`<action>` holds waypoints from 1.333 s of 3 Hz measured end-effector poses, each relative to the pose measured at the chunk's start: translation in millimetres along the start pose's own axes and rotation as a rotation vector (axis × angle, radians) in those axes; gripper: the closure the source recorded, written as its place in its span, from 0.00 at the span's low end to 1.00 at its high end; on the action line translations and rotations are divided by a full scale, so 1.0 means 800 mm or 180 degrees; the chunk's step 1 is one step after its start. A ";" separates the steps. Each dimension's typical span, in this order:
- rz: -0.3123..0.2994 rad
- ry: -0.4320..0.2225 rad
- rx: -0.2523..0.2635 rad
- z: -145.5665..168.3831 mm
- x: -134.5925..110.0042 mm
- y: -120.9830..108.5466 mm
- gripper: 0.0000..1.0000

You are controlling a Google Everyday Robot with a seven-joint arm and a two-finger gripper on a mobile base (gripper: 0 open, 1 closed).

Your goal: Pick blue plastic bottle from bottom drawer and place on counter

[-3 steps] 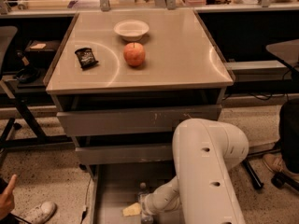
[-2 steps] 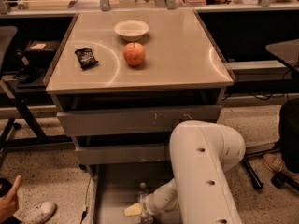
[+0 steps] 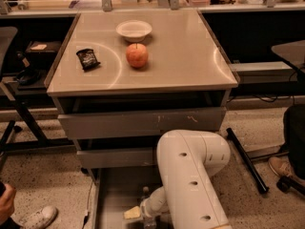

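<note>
warm light; glare on counter (image 3: 190, 56); gripper (image 3: 143, 213) in shadowed bottom drawer (image 3: 113, 194)

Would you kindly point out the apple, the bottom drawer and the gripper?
apple (image 3: 137, 55), camera view, middle of its skin.
bottom drawer (image 3: 112, 194), camera view, bare grey floor.
gripper (image 3: 147, 214), camera view, its end, low inside the bottom drawer.

The counter (image 3: 181, 56) carries an apple (image 3: 137, 55). A white bowl (image 3: 134, 30) sits just behind the apple, and a black packet (image 3: 87, 59) lies left of it. The gripper (image 3: 143, 215) is well below the apple, in the bottom drawer (image 3: 112, 194).

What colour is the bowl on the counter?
White bowl, camera view; gripper down in bottom drawer.
</note>
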State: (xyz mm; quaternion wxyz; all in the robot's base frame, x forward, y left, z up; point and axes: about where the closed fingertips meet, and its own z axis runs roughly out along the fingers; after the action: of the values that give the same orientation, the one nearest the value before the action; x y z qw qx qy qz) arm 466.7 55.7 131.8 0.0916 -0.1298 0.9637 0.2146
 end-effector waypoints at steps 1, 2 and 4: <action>0.0001 0.0000 0.0000 0.000 0.000 0.000 0.00; 0.0001 0.0000 0.0000 0.000 0.000 0.000 0.18; 0.0001 0.0000 0.0000 0.000 0.000 0.000 0.64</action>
State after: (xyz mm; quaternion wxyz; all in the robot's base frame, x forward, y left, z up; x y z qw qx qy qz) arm 466.9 56.0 131.6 0.0916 -0.1297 0.9637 0.2147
